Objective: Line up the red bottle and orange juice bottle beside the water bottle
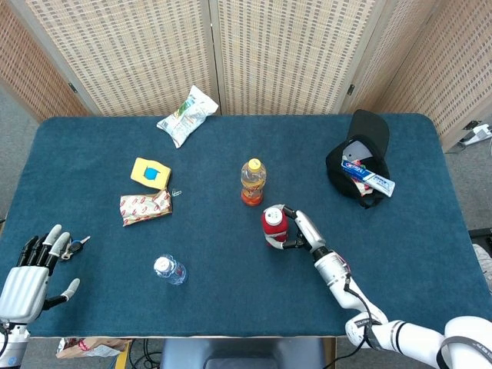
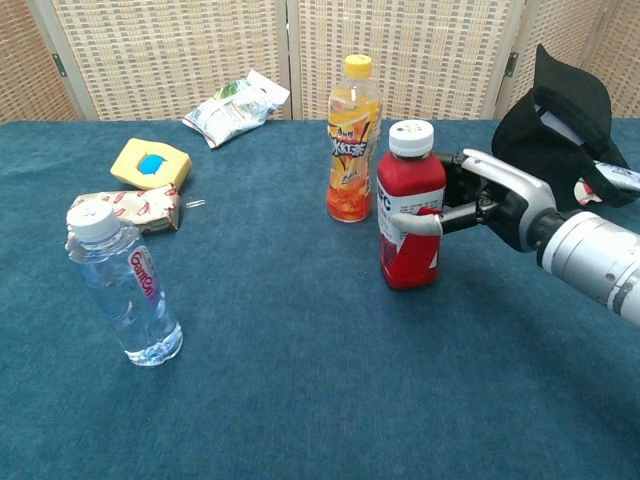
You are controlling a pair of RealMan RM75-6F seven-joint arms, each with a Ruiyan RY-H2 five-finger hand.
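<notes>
Three bottles are standing upright on the blue table (image 1: 92, 154), and none is lined up yet. The water bottle (image 2: 123, 287) is sitting near the front left, well apart from the other two. The orange juice bottle (image 2: 354, 139) is standing toward the middle, and the red bottle (image 2: 409, 205) is standing just beside it, slightly nearer the front edge.

The right hand (image 2: 488, 200) is gripping the red bottle: its thumb is wrapping across the label at mid-height while the other fingers are reaching behind the body. The right arm is stretching in low from the front right corner, with the wrist roughly level. The left hand (image 1: 29, 277) is resting at the front left edge, fingers spread and holding nothing.

For this step, the grip looks best kept at mid-body so the tall bottle is not tipping while it is travelling left. Lifting it just clear of the cloth seems wiser than dragging, since the felt-like surface could be catching the base. The path should be passing in front of the orange juice bottle without brushing it, and ending just beside the water bottle, not touching it, leaving room for the second bottle.

A black cap (image 1: 361, 165), a snack packet (image 1: 187, 115), a yellow box (image 1: 151, 173) and a small red-and-white pack (image 1: 144, 207) are lying off the route.
</notes>
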